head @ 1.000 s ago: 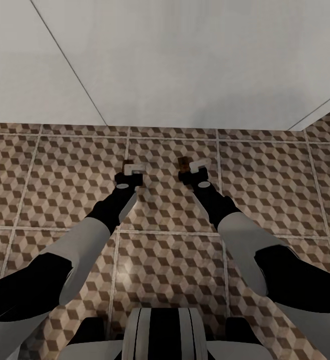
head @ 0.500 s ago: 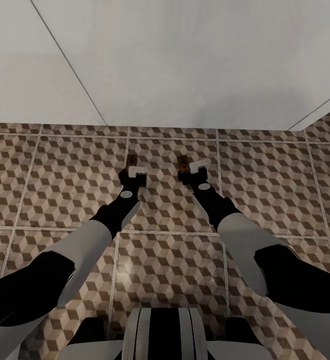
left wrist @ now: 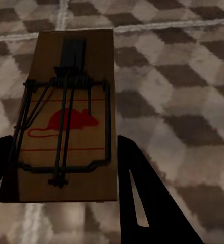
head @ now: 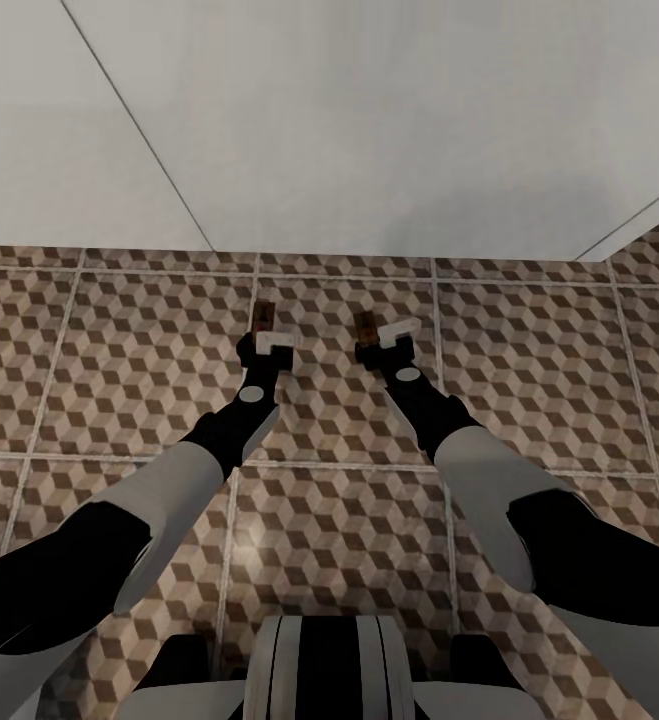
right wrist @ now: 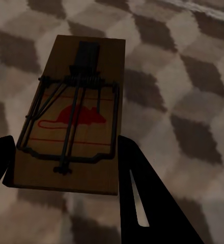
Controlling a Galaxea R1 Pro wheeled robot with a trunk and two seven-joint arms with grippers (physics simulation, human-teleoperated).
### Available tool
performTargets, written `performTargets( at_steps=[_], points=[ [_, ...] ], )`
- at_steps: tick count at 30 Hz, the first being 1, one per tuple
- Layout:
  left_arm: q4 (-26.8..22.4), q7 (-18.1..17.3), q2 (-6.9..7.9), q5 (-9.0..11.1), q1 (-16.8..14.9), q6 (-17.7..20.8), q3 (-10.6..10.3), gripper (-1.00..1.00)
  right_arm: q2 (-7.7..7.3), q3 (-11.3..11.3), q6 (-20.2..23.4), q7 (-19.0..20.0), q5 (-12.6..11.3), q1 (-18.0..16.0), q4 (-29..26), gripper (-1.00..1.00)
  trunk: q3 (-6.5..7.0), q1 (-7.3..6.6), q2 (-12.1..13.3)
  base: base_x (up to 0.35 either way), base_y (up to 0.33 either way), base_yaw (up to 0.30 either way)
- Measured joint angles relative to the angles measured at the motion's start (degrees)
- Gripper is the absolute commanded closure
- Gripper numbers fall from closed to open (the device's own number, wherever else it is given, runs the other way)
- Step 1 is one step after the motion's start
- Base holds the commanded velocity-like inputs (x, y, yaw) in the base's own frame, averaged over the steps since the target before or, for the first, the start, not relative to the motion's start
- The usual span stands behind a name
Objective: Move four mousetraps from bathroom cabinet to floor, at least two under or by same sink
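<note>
Placing step, judged from the low reach. A white sink [head: 369, 120] spans the head view above the tiled floor [head: 529, 350]. Both arms reach down just before it. Left gripper [head: 265, 345] pinches one trap [left wrist: 66, 117] between its jaws; right gripper [head: 387, 340] pinches another [right wrist: 74, 114]. Both traps hang close over the tiles. Next: lower each flat, then part the jaws and draw back without tipping the boards.

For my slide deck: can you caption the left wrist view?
Left gripper holds a mousetrap with a red mouse print between its dark fingers, above the cube-patterned bathroom floor.
</note>
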Motion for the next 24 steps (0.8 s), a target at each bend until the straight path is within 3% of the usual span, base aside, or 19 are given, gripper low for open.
performTargets(
  at_steps=[13, 24],
  points=[
    [-0.08, 0.09, 0.03, 0.01, 0.22, -0.18, -0.01, 1.0, 0.0, -0.05, -1.45, 0.0, 0.03, 0.01, 0.85, 1.0, 0.0, -0.01, 0.0, 0.134, 0.0, 0.0],
    [0.16, 0.17, 0.03, 0.01, 0.56, -0.19, -0.01, 1.0, 0.0, -0.05, -2.47, -0.01, 0.09, 0.01, 2.96, 1.0, 0.0, 0.0, 0.0, 0.018, 0.0, 0.0]
  ],
)
